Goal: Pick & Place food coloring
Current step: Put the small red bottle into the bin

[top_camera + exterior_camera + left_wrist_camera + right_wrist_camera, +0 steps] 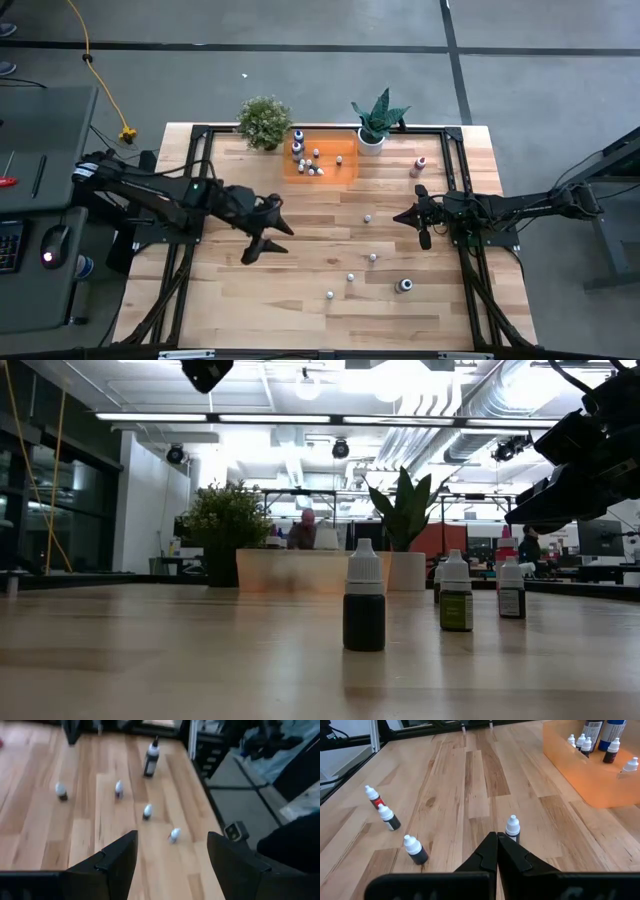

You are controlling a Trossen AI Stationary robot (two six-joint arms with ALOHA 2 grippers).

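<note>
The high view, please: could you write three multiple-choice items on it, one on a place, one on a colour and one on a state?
1. Where is the orange tray?
A. between the two potted plants
B. at the near table edge
C. under the right arm

2. What colour is the bottle standing alone beside the right plant?
A. green
B. pink
C. yellow

3. How is the left hand?
A. shut on a bottle
B. open, empty
C. inside the tray

Answers: A, plants flank the tray; B, its body is pink; B, fingers spread above bare wood.
</note>
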